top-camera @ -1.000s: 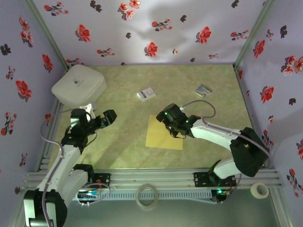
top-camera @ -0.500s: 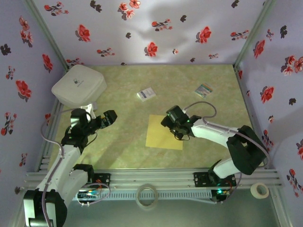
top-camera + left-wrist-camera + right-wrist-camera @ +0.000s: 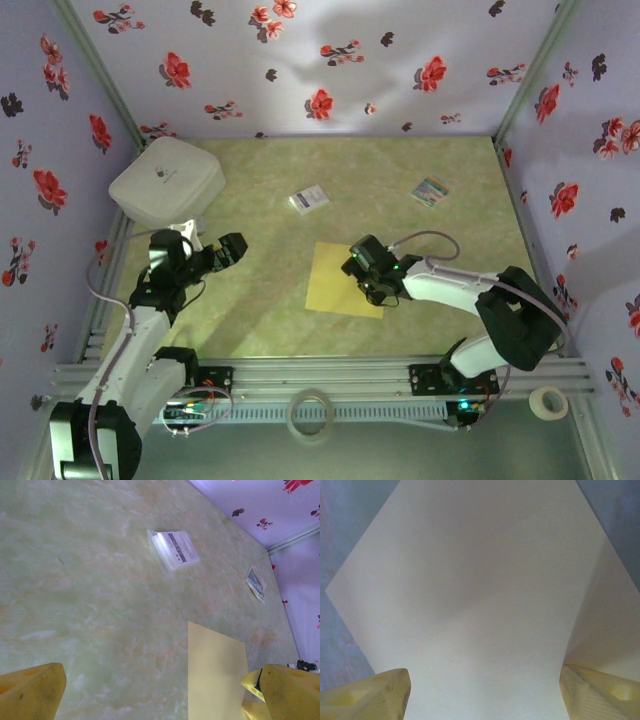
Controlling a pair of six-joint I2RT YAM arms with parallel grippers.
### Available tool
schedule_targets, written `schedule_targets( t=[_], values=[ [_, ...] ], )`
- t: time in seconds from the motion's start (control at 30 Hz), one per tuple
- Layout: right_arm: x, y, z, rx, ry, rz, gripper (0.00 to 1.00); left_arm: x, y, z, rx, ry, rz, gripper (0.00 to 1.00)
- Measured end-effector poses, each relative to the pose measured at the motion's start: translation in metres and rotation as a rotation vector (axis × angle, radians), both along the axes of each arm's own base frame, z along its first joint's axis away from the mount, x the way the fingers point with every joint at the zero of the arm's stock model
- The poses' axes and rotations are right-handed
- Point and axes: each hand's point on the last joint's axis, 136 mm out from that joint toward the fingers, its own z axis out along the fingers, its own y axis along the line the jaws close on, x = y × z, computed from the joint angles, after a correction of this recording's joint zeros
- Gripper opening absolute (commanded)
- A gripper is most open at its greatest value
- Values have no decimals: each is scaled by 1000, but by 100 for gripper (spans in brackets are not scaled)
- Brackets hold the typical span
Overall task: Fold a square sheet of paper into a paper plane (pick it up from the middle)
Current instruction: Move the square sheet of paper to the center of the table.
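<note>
Two pincers are in sight above the green marbled worktop [image 3: 270, 300]. The right pincer [image 3: 360, 282] sits low over the square sheet of paper [image 3: 333, 285], near the sheet's right half, its jaws spread wide and gripping nothing. From the right wrist, the right pincer [image 3: 482, 692] has a yellow finger at each lower corner, with the sheet [image 3: 470, 580] spanning the space between them. The left pincer [image 3: 226, 250] is fully open and empty, well apart from the sheet. A small white card [image 3: 309, 199] and a striped card [image 3: 430, 190] lie farther back.
</note>
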Motion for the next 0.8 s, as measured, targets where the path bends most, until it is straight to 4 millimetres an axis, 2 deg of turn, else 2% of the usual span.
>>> schedule_targets(
  t=[0.23, 0.47, 0.63, 0.8],
  values=[
    [3, 6, 10, 33, -30, -20, 79, 0, 0, 0, 0, 1, -1, 99],
    [9, -1, 46, 47, -131, -18, 81, -3, -4, -1, -3, 10, -14, 91],
    [8, -15, 59, 36, -168, -4, 83, -7, -21, 0, -11, 34, -52, 87],
    [11, -48, 48, -15, -122, 4, 84, -11, -51, 2, 25, 79, -120, 81]
  ],
)
